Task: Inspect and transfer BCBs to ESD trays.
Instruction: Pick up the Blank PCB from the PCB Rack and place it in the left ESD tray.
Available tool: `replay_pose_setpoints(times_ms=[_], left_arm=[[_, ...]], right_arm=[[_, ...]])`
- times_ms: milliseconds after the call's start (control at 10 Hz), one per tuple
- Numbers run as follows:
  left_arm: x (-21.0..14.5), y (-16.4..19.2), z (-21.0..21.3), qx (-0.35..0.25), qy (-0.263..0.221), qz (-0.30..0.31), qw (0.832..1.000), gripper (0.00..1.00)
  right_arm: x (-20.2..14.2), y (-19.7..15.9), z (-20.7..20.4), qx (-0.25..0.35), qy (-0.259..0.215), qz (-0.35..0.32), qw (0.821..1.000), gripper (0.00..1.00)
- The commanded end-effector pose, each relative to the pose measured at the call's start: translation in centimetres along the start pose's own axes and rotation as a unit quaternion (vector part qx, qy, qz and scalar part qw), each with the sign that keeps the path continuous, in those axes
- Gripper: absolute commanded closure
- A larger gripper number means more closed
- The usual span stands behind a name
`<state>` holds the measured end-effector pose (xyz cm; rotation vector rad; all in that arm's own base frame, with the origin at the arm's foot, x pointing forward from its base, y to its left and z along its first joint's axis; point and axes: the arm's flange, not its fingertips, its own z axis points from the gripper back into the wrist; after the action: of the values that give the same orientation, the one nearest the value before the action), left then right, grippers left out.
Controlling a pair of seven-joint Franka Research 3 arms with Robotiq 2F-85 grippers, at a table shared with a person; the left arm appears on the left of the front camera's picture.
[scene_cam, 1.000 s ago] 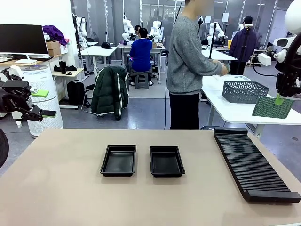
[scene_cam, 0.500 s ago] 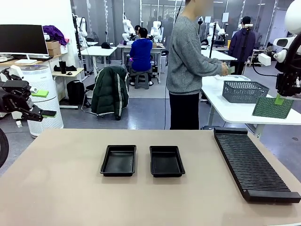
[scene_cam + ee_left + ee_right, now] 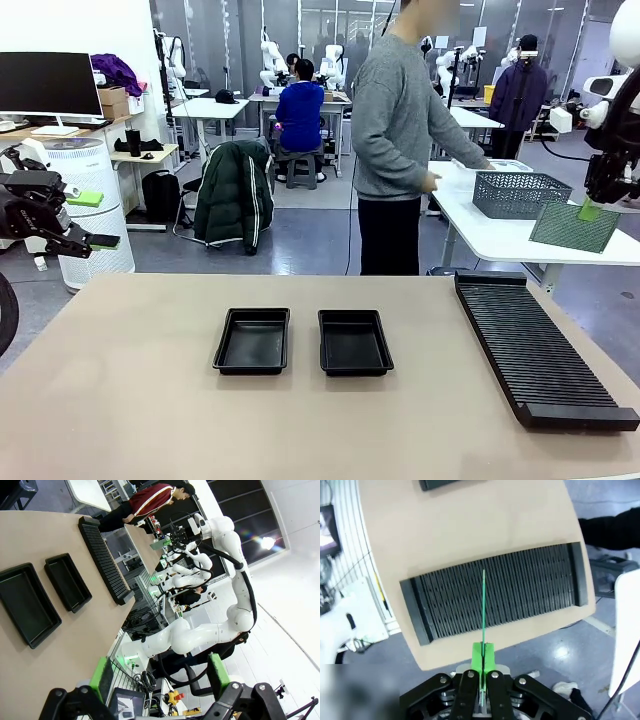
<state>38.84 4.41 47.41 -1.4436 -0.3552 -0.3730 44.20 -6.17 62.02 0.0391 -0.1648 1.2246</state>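
One BCB [image 3: 575, 227], a thin green board, hangs high above the table's right edge, with my right gripper [image 3: 592, 209] shut on its top edge. The right wrist view shows this BCB [image 3: 483, 605] edge-on between the pads of the right gripper [image 3: 483, 666], over the black slotted rack [image 3: 495, 597]. Two black ESD trays [image 3: 252, 341] [image 3: 354, 343] lie side by side mid-table with nothing in them. My left gripper [image 3: 95, 220] hovers open off the table's left side. Its pads are spread wide around nothing in the left wrist view [image 3: 160, 672], which also shows both ESD trays [image 3: 27, 605] [image 3: 67, 582].
The long ribbed rack [image 3: 535, 345] runs along the table's right side. A person [image 3: 395, 130] stands beyond the far edge, turned toward a white side table holding a grey basket [image 3: 520, 193]. Bare tabletop [image 3: 130, 400] surrounds the trays.
The right gripper and its board have shifted slightly left, the board tilting a little. The person has turned and drawn a hand back. The left arm is still.
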Motion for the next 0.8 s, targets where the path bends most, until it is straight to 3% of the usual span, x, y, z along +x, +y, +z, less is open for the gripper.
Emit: replay_pose_setpoints(times_ms=[0, 400, 700], left_arm=[[0.0, -0.1, 0.2, 0.000, 0.000, 0.000, 1.000, 0.00], [0.0, -0.1, 0.2, 0.000, 0.000, 0.000, 1.000, 0.00], [0.0, -0.1, 0.2, 0.000, 0.000, 0.000, 1.000, 0.00]], right_arm=[[1.9, 2.0, -0.3, 0.016, -0.015, -0.059, 0.998, 0.98], [3.4, 3.9, -0.9, 0.041, -0.045, -0.170, 0.983, 0.98], [5.6, 5.8, -2.0, 0.078, -0.078, -0.282, 0.953, 0.98]])
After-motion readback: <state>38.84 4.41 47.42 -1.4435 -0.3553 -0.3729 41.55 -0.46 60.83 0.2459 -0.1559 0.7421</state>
